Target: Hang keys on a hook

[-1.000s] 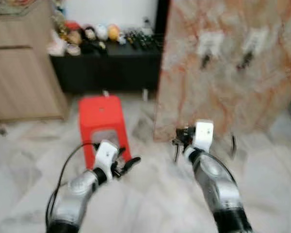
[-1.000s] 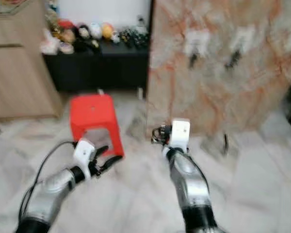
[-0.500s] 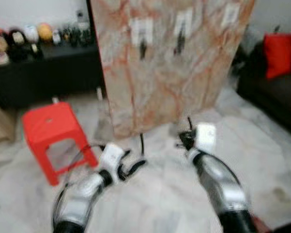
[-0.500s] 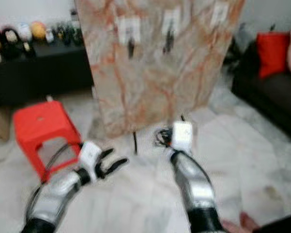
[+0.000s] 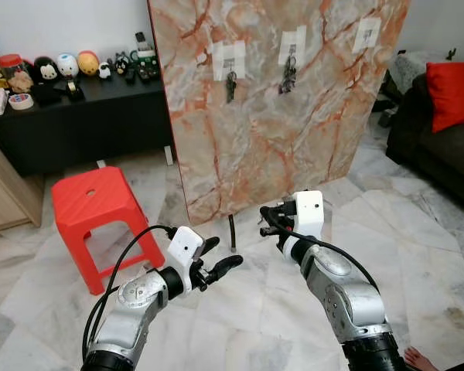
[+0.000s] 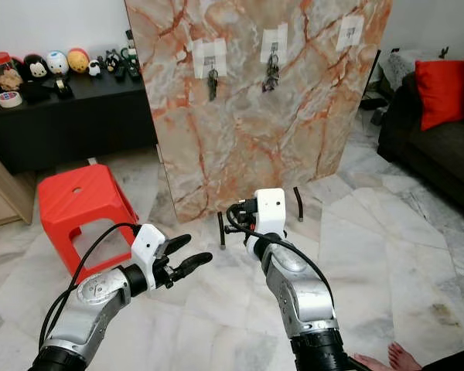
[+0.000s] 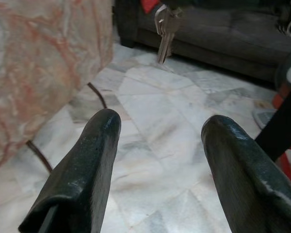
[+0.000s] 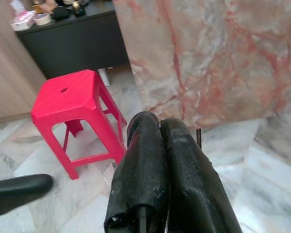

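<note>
A marble-patterned panel (image 5: 278, 100) stands upright on thin dark legs on the pale marble floor (image 5: 417, 255), facing the robot. Three white hook patches sit in a row near its top edge: the left hook (image 5: 230, 60) and the middle hook (image 5: 291, 48) each carry a dark bunch of keys hanging against the panel, while the right hook (image 5: 366, 34), close to the panel's right edge, is bare.

The right pincer (image 5: 267, 223) is raised in front of the lower part of the panel, well below the hooks, its two black fingers (image 8: 157, 160) clenched together. The keys (image 7: 164, 30) dangle from it on a ring, hanging free above the floor, as the left wrist view shows; in the head views they are too small to make out clearly at the fingertips.

The left pincer (image 5: 216, 267) is held lower and to the left, over open floor, its fingers (image 7: 87, 165) spread apart and grasping nothing.

A red plastic stool (image 5: 97, 209) stands on the floor to the left of the panel, near the left arm. Behind it a black counter (image 5: 85, 116) along the wall carries small figurines. To the right, well apart from the panel's edge, a dark sofa (image 5: 441, 147) holds a red cushion (image 5: 452, 93). Between the pincers and the panel's foot the floor lies open.
</note>
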Controlling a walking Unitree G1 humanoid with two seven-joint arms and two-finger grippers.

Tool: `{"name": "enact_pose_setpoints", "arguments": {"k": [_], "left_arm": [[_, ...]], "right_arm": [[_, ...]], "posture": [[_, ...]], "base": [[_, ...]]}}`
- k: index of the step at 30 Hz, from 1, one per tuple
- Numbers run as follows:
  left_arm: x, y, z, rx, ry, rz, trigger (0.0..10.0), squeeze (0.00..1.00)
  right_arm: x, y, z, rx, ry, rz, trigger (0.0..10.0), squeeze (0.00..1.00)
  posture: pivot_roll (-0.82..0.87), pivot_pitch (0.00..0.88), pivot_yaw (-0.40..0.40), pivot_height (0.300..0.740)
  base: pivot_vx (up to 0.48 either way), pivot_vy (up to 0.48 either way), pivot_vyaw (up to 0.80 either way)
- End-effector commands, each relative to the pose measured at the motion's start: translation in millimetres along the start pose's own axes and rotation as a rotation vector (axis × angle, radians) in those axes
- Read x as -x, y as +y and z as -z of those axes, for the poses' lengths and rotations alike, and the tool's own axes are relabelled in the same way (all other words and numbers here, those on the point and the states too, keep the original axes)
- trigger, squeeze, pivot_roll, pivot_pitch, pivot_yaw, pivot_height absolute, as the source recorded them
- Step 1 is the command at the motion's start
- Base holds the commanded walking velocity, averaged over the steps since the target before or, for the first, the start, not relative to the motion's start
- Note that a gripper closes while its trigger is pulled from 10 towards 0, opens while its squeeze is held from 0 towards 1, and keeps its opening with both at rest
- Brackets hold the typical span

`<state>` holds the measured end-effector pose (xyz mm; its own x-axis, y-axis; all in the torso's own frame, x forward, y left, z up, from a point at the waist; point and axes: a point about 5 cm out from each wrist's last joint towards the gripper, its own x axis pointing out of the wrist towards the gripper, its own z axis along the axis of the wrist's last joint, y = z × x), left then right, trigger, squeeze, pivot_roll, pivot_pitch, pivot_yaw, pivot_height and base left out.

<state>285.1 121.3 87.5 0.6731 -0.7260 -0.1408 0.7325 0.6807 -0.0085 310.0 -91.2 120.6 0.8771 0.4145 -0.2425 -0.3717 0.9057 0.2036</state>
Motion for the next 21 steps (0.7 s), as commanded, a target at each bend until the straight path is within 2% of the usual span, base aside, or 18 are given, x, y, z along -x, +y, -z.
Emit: {"name": "enact_pose_setpoints", "arguments": {"k": [1,9,16,21], "left_arm": [[-2.7,-1.4,-7,-0.015,-0.01,0.025,10.0,0.0],[-3.7,-1.7,-16,0.03,-0.042,0.025,10.0,0.0],[-2.6,6.3,-18,0.013,-0.062,-0.05,10.0,0.0],[-1.8,8.4,-18,0.004,-0.061,-0.059,10.0,0.0]], "right_arm": [[2.1,5.1,-8,0.008,-0.019,-0.029,10.0,0.0],[11.9,15.4,-13,0.087,0.03,-0.144,10.0,0.0],[14.7,10.3,-13,0.1,0.049,-0.137,10.0,0.0],[16.5,11.0,-15,0.113,0.06,-0.16,10.0,0.0]], "posture": [[0.04,0.034,-0.03,0.74],[0.04,0.034,-0.024,0.74],[0.04,0.034,-0.026,0.74],[0.04,0.03,-0.026,0.74]], "base": [[0.0,0.0,0.0],[0.0,0.0,0.0],[0.0,0.0,0.0],[0.0,0.0,0.0]]}}
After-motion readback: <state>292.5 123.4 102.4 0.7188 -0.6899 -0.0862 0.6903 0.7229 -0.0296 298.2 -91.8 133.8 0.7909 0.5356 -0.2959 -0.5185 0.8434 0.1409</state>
